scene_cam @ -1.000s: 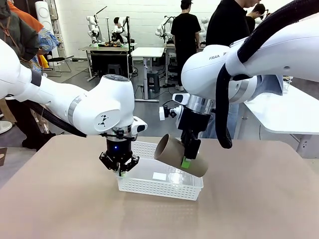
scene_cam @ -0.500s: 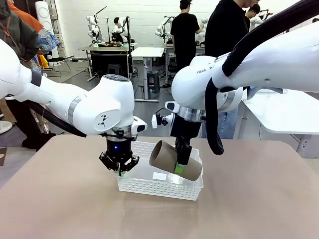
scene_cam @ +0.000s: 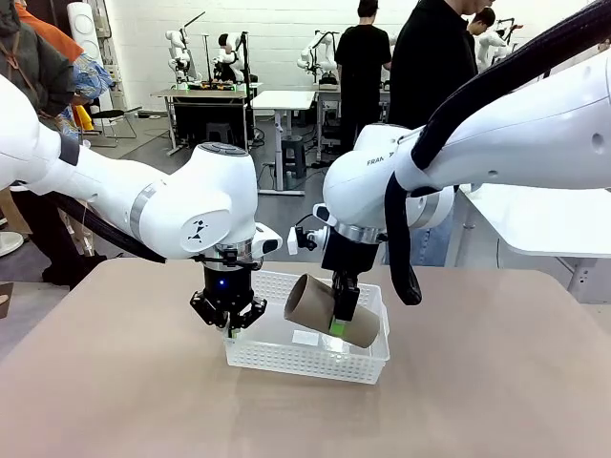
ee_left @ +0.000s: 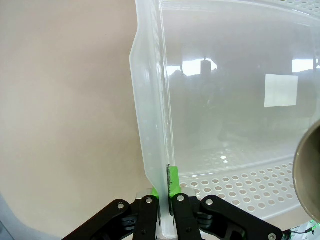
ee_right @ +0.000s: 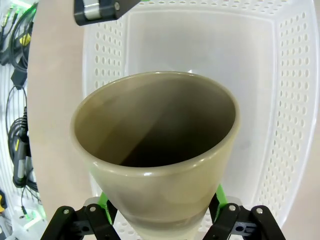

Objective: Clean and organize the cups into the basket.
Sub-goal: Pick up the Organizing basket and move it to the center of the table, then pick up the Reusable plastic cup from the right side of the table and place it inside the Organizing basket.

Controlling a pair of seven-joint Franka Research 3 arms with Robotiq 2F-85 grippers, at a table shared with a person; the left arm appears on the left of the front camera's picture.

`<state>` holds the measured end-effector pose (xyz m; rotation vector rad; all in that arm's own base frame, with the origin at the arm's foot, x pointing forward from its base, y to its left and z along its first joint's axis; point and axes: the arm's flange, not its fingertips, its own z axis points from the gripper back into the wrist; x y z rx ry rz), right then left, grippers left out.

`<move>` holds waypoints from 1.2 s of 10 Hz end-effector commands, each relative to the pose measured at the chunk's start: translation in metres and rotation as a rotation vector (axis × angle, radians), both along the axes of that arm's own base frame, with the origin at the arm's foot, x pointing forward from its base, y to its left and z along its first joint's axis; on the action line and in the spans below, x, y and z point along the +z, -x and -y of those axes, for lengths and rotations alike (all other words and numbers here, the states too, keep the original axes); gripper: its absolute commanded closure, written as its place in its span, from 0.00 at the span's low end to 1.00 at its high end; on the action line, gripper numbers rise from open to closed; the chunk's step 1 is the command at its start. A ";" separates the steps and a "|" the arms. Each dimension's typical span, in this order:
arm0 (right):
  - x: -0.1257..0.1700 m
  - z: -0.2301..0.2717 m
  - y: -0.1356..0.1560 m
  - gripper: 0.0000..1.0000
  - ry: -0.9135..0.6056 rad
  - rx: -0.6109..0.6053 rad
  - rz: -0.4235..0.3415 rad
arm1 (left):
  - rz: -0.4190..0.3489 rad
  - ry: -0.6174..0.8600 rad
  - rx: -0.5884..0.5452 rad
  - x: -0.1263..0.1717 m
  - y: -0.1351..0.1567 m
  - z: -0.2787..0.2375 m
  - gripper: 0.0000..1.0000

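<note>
In the front view, the left end effector (scene_cam: 230, 327) is closed on the near left corner of the white basket (scene_cam: 286, 360), its fingers pinching the rim so that the basket is steadied on the desk (scene_cam: 115, 401). The right end effector (scene_cam: 339, 324) grips a tan cup (scene_cam: 315, 307), which is tilted almost onto its side. The open mouth points toward the left arm, and the cup hangs low over the middle of the basket. I cannot tell from here if the cup touches the basket floor. In the left wrist view, the two green pads are pressed together on the thin basket wall (ee_left: 150, 125), one pad on each side, and the basket floor near them is bare. A curved tan edge of the cup (ee_left: 309, 170) enters at the right border. In the right wrist view, the cup (ee_right: 155, 150) sits between the green pads, clamped at its narrow lower part, with its mouth toward the camera and the lattice walls of the basket (ee_right: 295, 100) all around behind it. I judge that the step in hand is the placing of this cup into the basket. The next move probably calls for a short lowering until the cup lies on the floor of the basket. After that the fingers should spread slowly, because a tapered cup on its side can roll.
</note>
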<state>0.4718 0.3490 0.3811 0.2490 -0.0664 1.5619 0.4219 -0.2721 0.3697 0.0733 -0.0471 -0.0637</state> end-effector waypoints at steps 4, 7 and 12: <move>-0.025 -0.007 -0.012 0.15 0.057 -0.032 -0.023 | 0.002 -0.004 0.001 0.000 0.002 0.000 1.00; -0.030 -0.007 -0.014 0.00 0.062 -0.025 -0.076 | 0.002 -0.004 0.001 0.000 0.002 0.000 1.00; -0.009 0.000 0.002 0.00 0.055 -0.023 -0.074 | 0.002 -0.004 0.001 0.000 0.002 0.000 1.00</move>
